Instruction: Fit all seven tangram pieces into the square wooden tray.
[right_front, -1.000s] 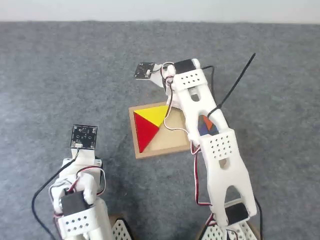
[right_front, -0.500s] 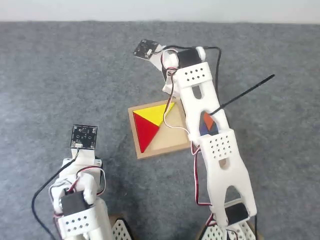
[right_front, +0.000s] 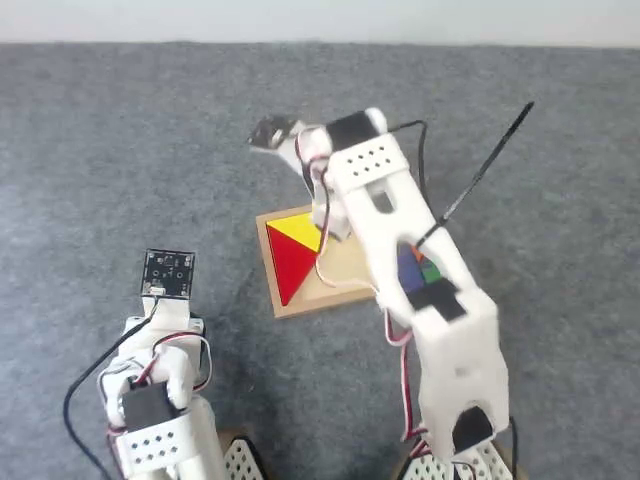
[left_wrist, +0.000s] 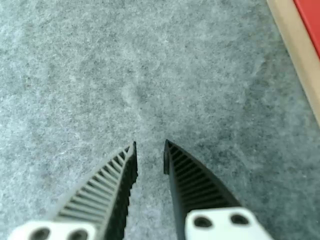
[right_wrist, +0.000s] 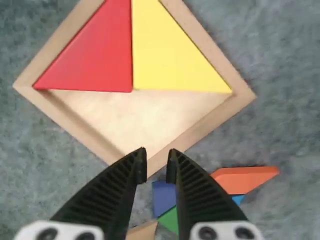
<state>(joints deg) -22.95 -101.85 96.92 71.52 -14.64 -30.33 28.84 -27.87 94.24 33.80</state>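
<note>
Right claw (right_wrist: 156, 157) slightly apart above tray (right_wrist: 245, 95) rim, orange piece (right_wrist: 245, 177) near; left claw (left_wrist: 149, 150) slightly apart above bare carpet.

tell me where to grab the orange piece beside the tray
Probably pinch the orange piece across its long parallel edges near the free pointed end, coming straight down: it lies flat on the carpet, its other end crowded by other pieces.
</note>
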